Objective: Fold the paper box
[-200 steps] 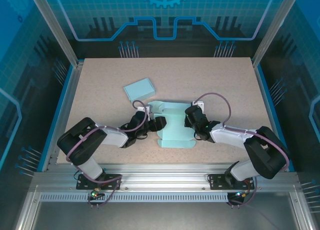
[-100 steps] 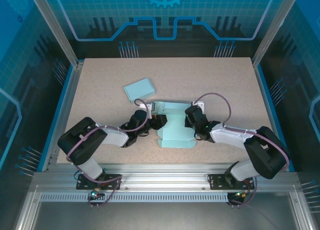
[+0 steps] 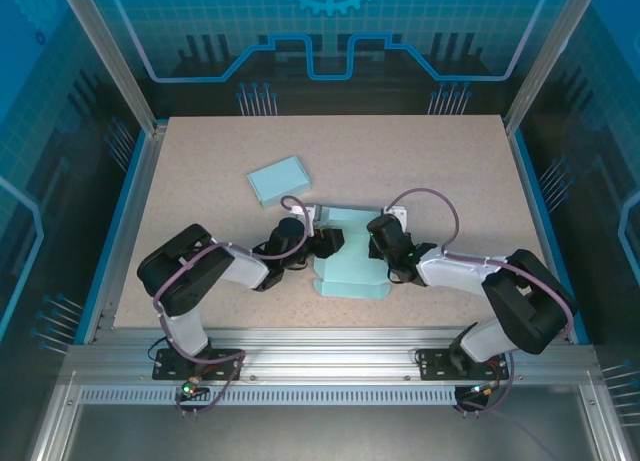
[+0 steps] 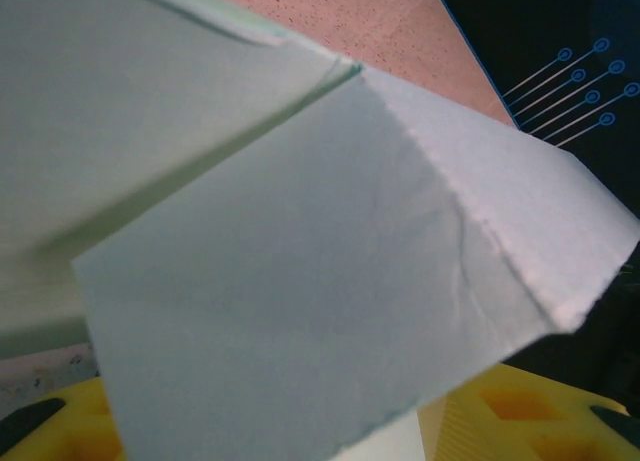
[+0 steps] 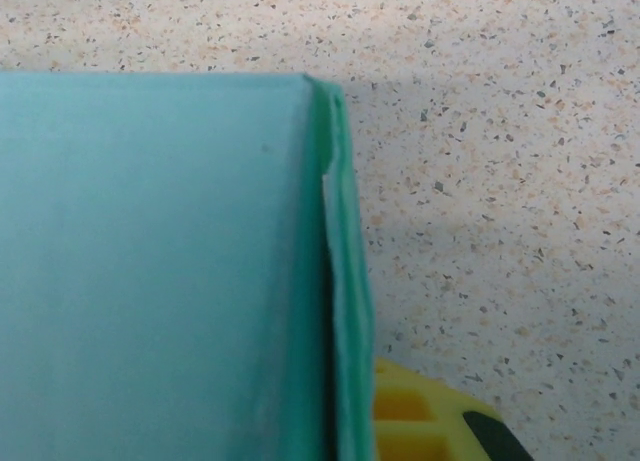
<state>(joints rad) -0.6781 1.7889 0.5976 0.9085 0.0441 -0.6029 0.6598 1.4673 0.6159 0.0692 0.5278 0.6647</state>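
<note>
The right gripper [image 3: 377, 239] sat pinched on the right edge of the paper box [image 3: 352, 269]; the left gripper [image 3: 326, 243] straddled its left flap, grip unclear

Speckled beige table [image 3: 450, 161], seen from above. A pale teal paper box [image 3: 352, 266], still partly flat, lies on it. A smaller closed teal box [image 3: 277, 180] lies behind and left of the paper box, not touching it.
</note>
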